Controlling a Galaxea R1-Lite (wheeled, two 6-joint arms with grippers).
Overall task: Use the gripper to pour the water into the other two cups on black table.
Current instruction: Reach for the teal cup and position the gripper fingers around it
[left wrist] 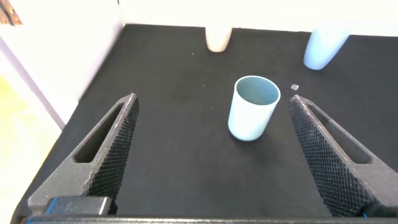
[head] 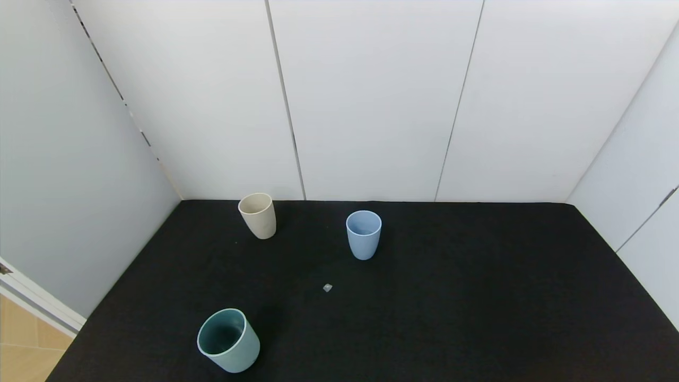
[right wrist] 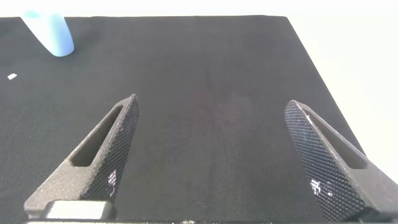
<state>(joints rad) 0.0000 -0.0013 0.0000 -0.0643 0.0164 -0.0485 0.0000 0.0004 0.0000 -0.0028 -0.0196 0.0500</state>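
Left gripper (left wrist: 211,155) has its fingers (left wrist: 109,149) spread wide apart, holding nothing, and it hangs above the near left part of the black table (head: 477,297). Framed between those fingers stands the teal cup (left wrist: 252,107), upright and untouched. Right gripper (right wrist: 214,155) is just as wide apart, fingers (right wrist: 99,155) bare, over the right side of the table with only black cloth beneath it. Neither arm shows from the head camera.

Further out, the beige cup (head: 258,215) stands upright near the back edge on the left, and the blue cup (head: 364,234) stands upright to its right, well apart from it. A small pale scrap (head: 327,287) lies on the cloth between the blue cup and the teal one. Whether any cup holds water, I cannot tell.
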